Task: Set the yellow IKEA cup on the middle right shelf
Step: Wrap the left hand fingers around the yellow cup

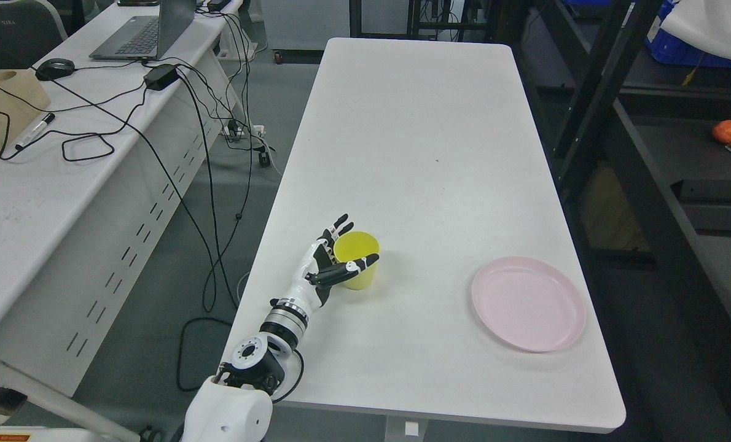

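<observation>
Left hand at yellow cup, near left part of white bench.

The left arm enters at the lower left, its white shell and black wrist joint over the bench's [427, 153] near left edge. The left hand [335, 261] sits against the left side of the yellow cup [357, 265]; the thumb crosses the cup's front wall and the fingers [339, 224] reach behind its rim, open around it, not closed on it. The cup stands upright, mouth open upward, base on the bench. A pink plate [528, 303] lies well apart to the right, near the bench's right edge. Beyond, the surface is bare. Dark shelf framing [593, 92] stands to the right. A second desk with a laptop [147, 31] and cables lies at far left.
</observation>
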